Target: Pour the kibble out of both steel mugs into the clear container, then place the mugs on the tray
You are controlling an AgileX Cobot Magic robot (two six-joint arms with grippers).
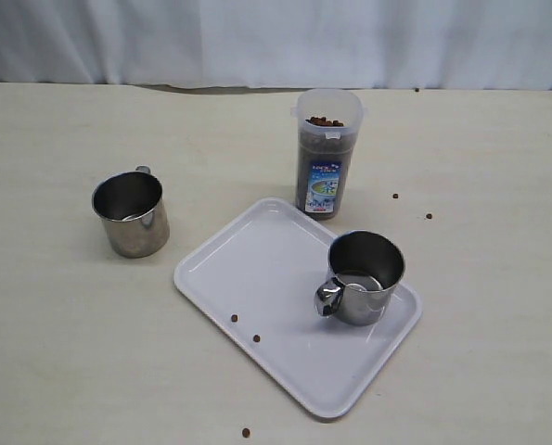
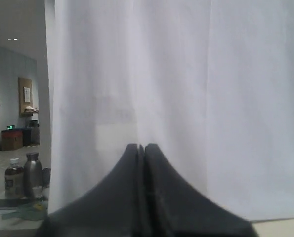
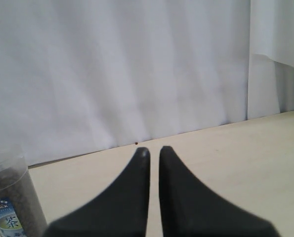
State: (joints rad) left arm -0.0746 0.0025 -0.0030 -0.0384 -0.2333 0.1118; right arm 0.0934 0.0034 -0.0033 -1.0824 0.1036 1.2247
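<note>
My left end effector (image 2: 141,148) and right end effector (image 3: 154,150) hang closed and empty: right mug (image 1: 365,276) sits on tray (image 1: 257,269), left mug (image 1: 132,213) off it, probably next.

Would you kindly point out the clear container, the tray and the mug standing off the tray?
clear container (image 1: 327,146): exterior view, wall above the label.
tray (image 1: 257,269): exterior view, bare floor.
mug off the tray (image 1: 136,228): exterior view, outer steel wall.

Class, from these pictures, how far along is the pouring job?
Done: the container holds kibble; one empty mug stands on the tray. In hand: nothing; left hand and right hand are shut, empty. Left: the other mug, also empty-looking, sits on the table.
</note>
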